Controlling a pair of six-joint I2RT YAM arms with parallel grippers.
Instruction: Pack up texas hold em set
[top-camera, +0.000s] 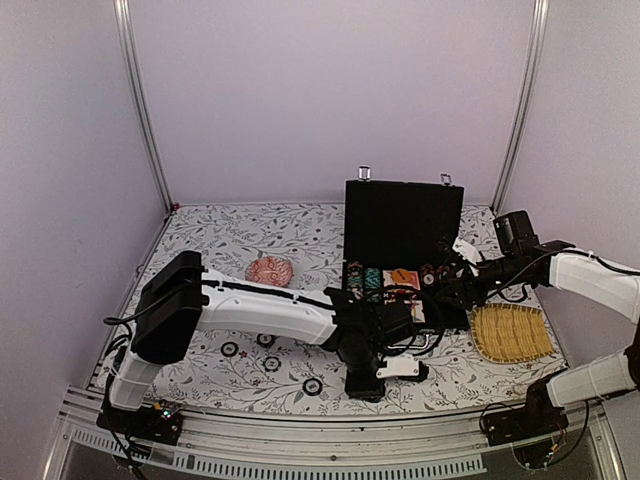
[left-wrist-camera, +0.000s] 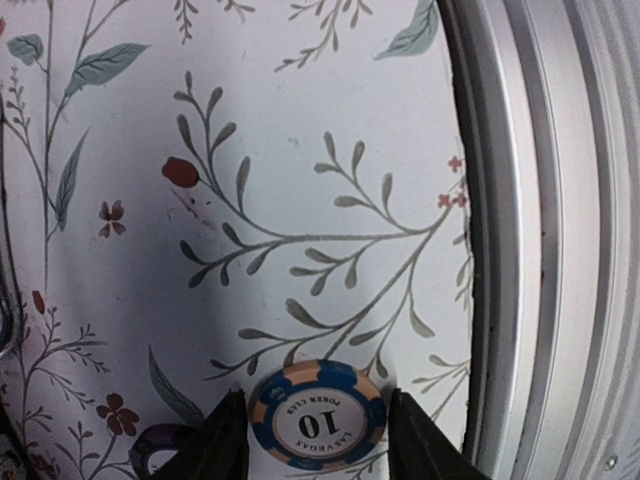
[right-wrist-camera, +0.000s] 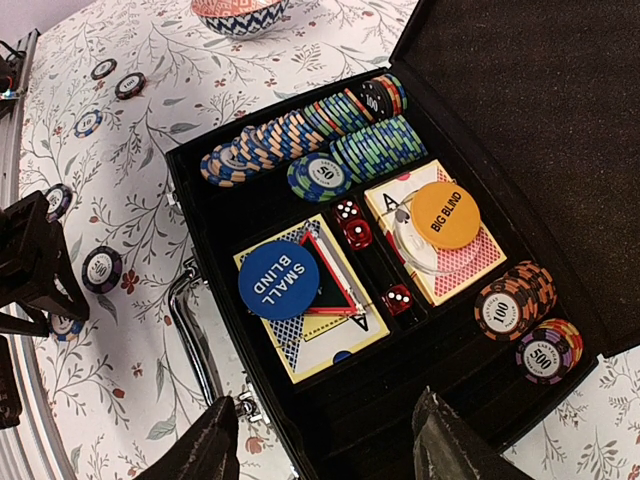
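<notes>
The black briefcase (top-camera: 400, 220) stands open, lid upright. Its tray (right-wrist-camera: 450, 400) holds rows of poker chips (right-wrist-camera: 300, 135), an orange disc (right-wrist-camera: 445, 214) on the red-pink card deck (right-wrist-camera: 470, 255), a blue disc (right-wrist-camera: 279, 279) and red dice (right-wrist-camera: 352, 225). My right gripper (right-wrist-camera: 330, 445) hovers open over the tray's near edge, beside the silver handle (right-wrist-camera: 195, 320), holding nothing. In front of the case, my left gripper (left-wrist-camera: 316, 400) is down at the cloth, its fingers (left-wrist-camera: 215, 440) closed against both edges of a blue-and-peach "10" chip (left-wrist-camera: 317, 420). From above it shows low (top-camera: 385, 372).
Loose chips (top-camera: 271, 364) lie on the floral cloth left of the left gripper, more in the right wrist view (right-wrist-camera: 102, 268). A pink patterned bowl (top-camera: 269, 270) sits left of the case, a yellow woven tray (top-camera: 510, 333) to its right. The metal table rail (left-wrist-camera: 540, 240) runs close beside the held chip.
</notes>
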